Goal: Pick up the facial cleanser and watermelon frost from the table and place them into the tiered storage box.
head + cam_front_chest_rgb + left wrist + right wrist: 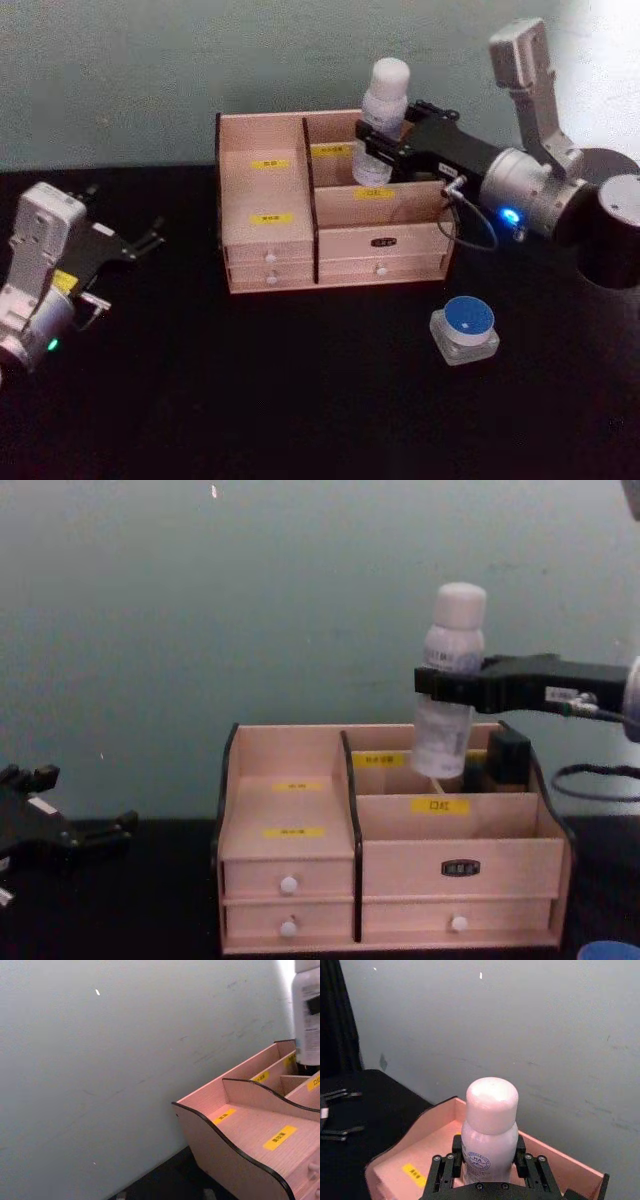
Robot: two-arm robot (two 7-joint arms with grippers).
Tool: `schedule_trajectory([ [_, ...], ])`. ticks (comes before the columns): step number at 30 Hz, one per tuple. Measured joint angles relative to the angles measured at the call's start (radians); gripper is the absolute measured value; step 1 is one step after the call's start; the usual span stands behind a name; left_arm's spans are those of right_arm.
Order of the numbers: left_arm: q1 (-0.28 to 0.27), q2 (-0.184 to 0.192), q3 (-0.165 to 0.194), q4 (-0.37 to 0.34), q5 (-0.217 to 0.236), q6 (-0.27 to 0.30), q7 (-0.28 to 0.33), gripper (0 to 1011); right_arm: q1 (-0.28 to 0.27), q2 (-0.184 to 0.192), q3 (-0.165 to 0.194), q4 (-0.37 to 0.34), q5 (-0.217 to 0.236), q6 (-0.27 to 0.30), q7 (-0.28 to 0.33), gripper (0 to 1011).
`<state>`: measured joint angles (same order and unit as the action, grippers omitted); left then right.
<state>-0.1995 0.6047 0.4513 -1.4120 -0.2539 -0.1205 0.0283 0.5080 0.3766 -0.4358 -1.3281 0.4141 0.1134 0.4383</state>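
The right gripper (pixel 378 140) reaches in from the upper right of the head view and is clamped on the facial cleanser (pixel 385 95), a white bottle with a rounded white cap, gripping it around the middle of its body with one black finger on each side. The bottle stands close to upright over the back right part of the tiered storage box (pixel 250 240), which sits in the middle of the black table (pixel 300 400) with its drawers and white knobs facing the robot. In the chest view the bottle (pixel 455 630) rises well above the box (pixel 500 865) at the upper right of centre, the gripper (pixel 450 685) crossing it from the right edge, and its lower end dips below the back rim, over the rear right compartments with the yellow labels; whether it touches the floor of a compartment cannot be told. The right wrist view shows the cap and label (pixel 490 1110) just above the fingers (pixel 445 1170), with the box's wall (pixel 405 1150) beneath. The watermelon frost (pixel 465 328), a small pale jar with a round blue lid, lies on the table at the lower right of the head view, in front of the box and apart from it. The left gripper (pixel 150 240) rests at the left edge over the table, fingers spread wide and holding nothing, well apart from the box
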Motion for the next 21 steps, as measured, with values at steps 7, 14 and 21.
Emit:
schedule_trajectory([
  [7, 0.0, 0.0, 0.0, 0.0, 0.0, 0.0, 0.0, 1001, 0.047, -0.036, -0.01, 0.076, -0.023, -0.007, 0.001, 599],
  [14, 0.0, 0.0, 0.0, 0.0, 0.0, 0.0, 0.0, 1001, 0.095, -0.076, -0.014, 0.168, -0.049, -0.024, 0.005, 599],
  [21, 0.0, 0.0, 0.0, 0.0, 0.0, 0.0, 0.0, 1001, 0.129, -0.108, -0.013, 0.235, -0.067, -0.041, 0.009, 599],
])
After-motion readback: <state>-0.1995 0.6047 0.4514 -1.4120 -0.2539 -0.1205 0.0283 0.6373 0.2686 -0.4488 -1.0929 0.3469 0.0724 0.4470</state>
